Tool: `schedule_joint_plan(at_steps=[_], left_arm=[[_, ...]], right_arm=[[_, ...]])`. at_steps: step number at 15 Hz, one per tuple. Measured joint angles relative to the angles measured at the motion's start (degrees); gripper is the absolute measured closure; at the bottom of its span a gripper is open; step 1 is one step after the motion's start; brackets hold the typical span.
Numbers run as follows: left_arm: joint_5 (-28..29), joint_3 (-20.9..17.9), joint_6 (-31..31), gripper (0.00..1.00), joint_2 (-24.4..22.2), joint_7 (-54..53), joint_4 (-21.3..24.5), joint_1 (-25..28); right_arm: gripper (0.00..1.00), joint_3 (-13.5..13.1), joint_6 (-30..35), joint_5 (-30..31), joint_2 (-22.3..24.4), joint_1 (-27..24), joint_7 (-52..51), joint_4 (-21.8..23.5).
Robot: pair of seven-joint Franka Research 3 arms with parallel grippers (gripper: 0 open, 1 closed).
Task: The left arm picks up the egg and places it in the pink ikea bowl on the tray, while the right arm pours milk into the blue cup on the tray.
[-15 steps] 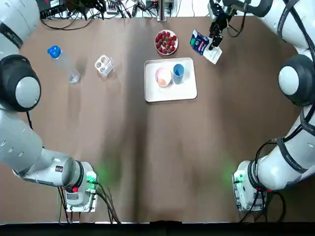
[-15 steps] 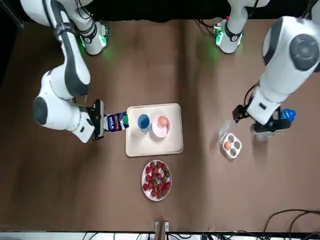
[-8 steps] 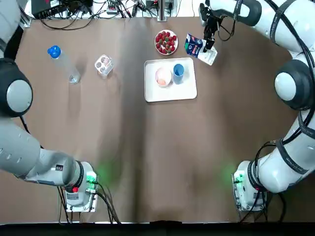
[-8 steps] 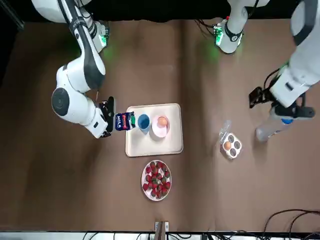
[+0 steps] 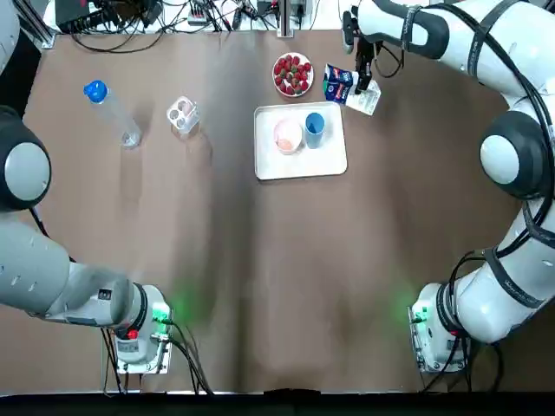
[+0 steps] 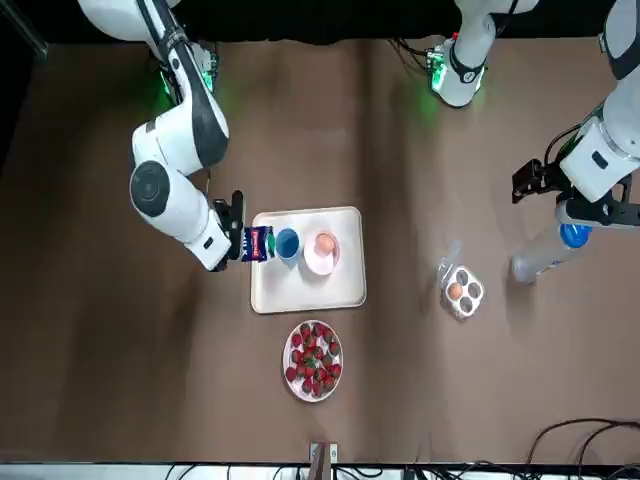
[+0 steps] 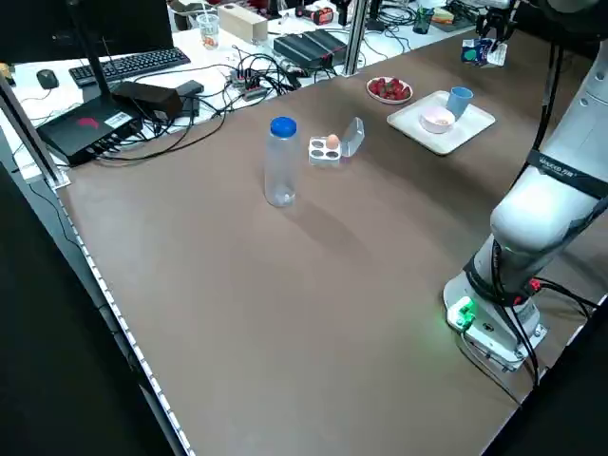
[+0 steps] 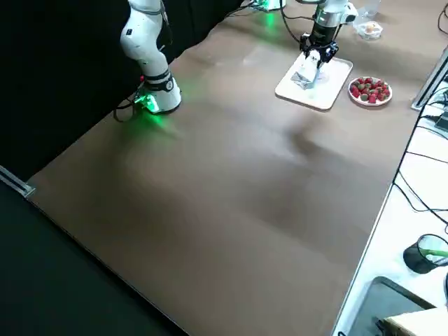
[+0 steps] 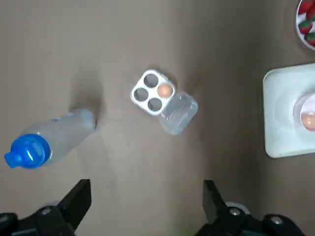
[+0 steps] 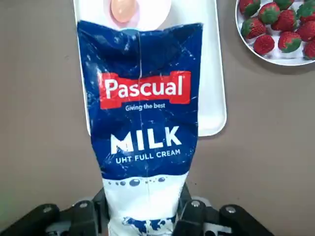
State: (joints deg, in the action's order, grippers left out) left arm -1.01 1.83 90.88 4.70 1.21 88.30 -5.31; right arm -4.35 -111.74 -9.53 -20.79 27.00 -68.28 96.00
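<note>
Strawberries [image 5: 293,74] fill a plate [image 10: 283,62]; a water bottle [image 5: 113,114] (blue cap) stands upright, well apart.

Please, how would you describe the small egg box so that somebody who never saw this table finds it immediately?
Start at the white tray in the far middle of the table. Toward the robot's left, between that tray and the upright blue-capped bottle, sits the egg box. It alone is clear plastic with four cells, lid open, holding one brown egg.
</note>
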Motion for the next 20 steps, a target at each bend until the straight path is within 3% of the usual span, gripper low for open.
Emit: schedule_joint_plan(at_steps=[4, 20], left_arm=[[0.00, 0.04, -1.55, 0.00, 0.11, -1.13, 0.31, -0.01], [0.00, 0.21, -1.56, 0.00, 0.05, -1.22, 0.26, -0.03]], right_arm=[[0.48, 0.01, -0.19, 5.22, 0.00, 1.77, 4.01, -0.13], [0.52, 0.01, -0.17, 13.10, 0.02, 5.76, 8.93, -0.79]])
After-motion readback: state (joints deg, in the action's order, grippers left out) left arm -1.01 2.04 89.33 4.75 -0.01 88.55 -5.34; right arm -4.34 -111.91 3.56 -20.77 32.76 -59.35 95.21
